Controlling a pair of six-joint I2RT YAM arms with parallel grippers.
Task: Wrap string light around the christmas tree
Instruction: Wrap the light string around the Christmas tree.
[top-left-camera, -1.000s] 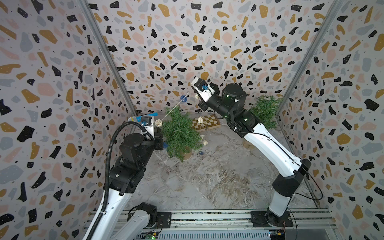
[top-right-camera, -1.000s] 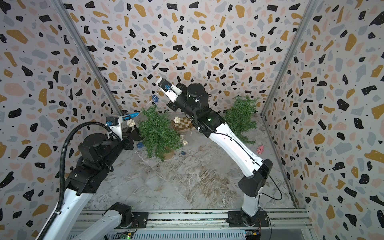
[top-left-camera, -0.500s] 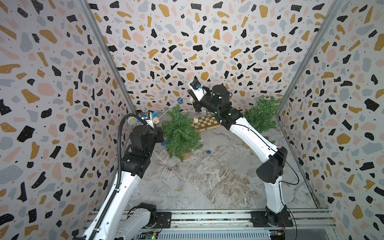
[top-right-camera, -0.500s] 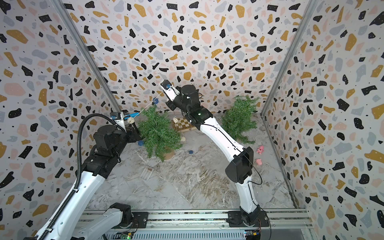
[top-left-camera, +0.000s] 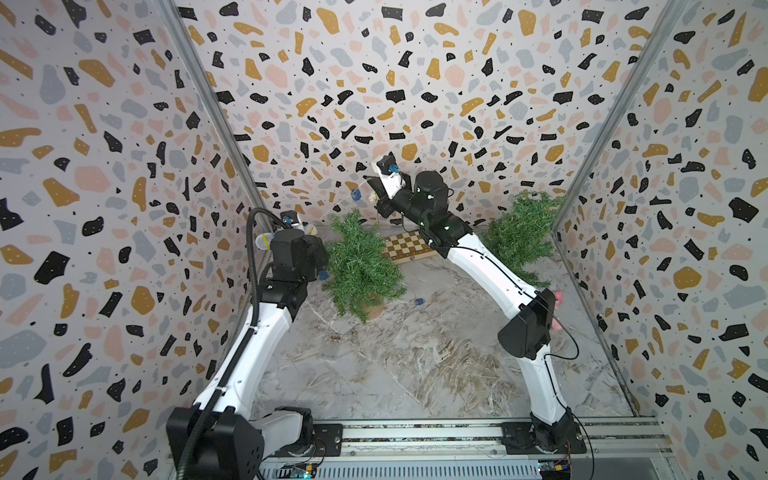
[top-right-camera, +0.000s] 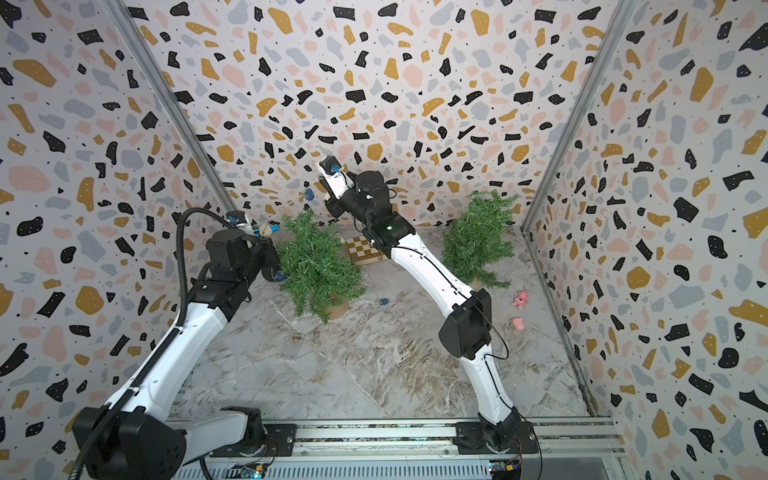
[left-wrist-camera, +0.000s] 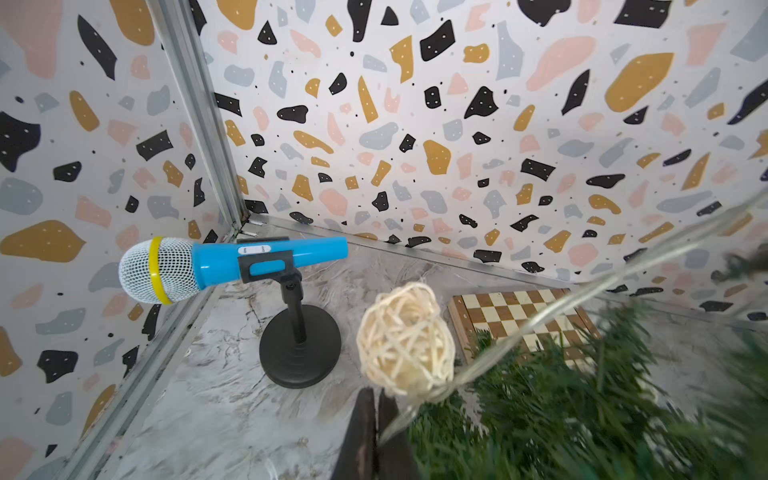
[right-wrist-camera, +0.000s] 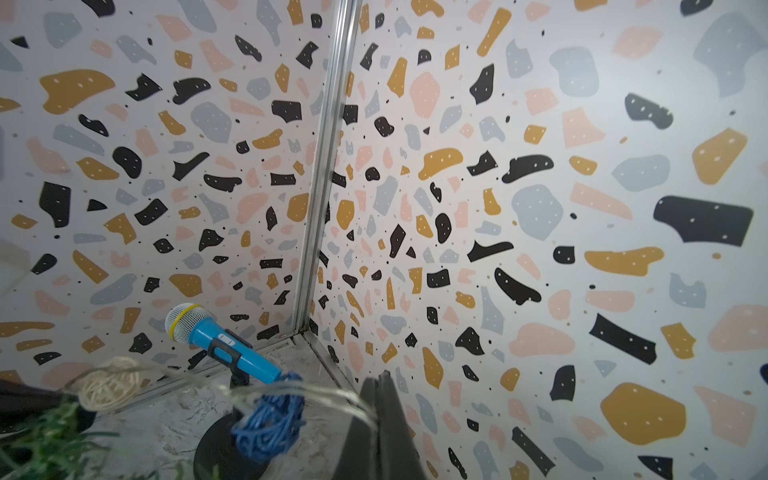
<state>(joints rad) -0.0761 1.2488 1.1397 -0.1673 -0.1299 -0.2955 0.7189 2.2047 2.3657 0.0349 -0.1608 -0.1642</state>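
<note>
The string light (top-right-camera: 308, 194) is a thin wire strung with wicker balls. It runs between the two arms, rising from beside the christmas tree (top-left-camera: 357, 266) to a spot above and behind its top. The tree stands upright on the bench (top-left-camera: 395, 374), toward the back and left of the middle.

The left claw (left-wrist-camera: 376, 397) is closed on the wire just beside a cream wicker ball (left-wrist-camera: 405, 338), close to the tree's left side. The right claw (right-wrist-camera: 376, 378) is likewise pinched shut on the wire, with a blue wicker ball (right-wrist-camera: 270, 419) dangling near it. A second blue ball (top-left-camera: 418, 300) lies on the bench just right of the tree's base.

Compared with a second earlier, the left arm has stretched out of a folded pose toward the tree. The right arm has reached away toward the back wall (top-left-camera: 415, 83), its claw now further left. The ball on the bench has shifted a little, and both claws have kept their grip.

In the back left corner a blue toy microphone (left-wrist-camera: 232, 266) sits in a black stand, and its white label (left-wrist-camera: 254, 249) is too small to read. A chessboard (top-left-camera: 405, 247) lies behind the tree, and a second tree (top-left-camera: 519, 232) stands at the back right.
</note>
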